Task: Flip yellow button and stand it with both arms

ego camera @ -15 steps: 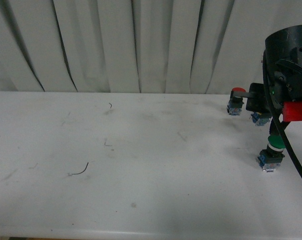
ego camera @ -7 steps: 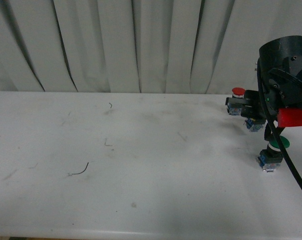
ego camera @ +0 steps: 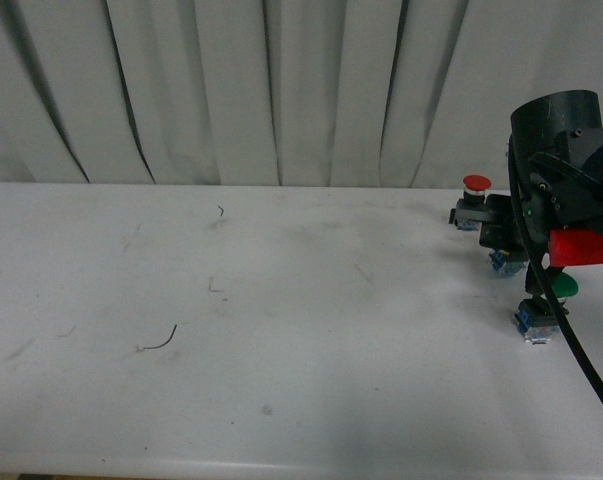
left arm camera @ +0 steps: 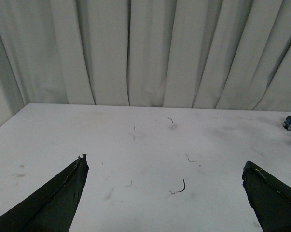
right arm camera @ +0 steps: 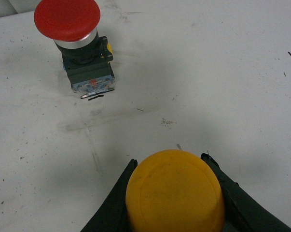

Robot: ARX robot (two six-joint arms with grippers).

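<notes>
Button in question, the yellow button (right arm camera: 174,193), shows its round orange-yellow cap face-on in the right wrist view. It sits between the two dark fingers (right arm camera: 111,215) of the right gripper (right arm camera: 168,162), which press on the cap from either side. In the front view it is at the right of the frame, about mid-height, mostly hidden behind the gripper. Only a bit of its blue base shows below the black body, and whether that base touches the table (ego camera: 281,360) cannot be told. The red button (ego camera: 474,190) stands on the table just up and left of it, and the green button (ego camera: 556,288) stands just below it, toward the lower right. The right arm (ego camera: 566,140) fills the upper right edge of the frame, with a red block (ego camera: 578,247) on it. The left gripper (left arm camera: 164,193) appears only in its own wrist view, its fingers (left arm camera: 53,203) spread wide above the white table. A thin curl of wire (ego camera: 161,340) lies at the lower left of the front view, and a pleated white curtain (ego camera: 231,90) hangs behind the table.
</notes>
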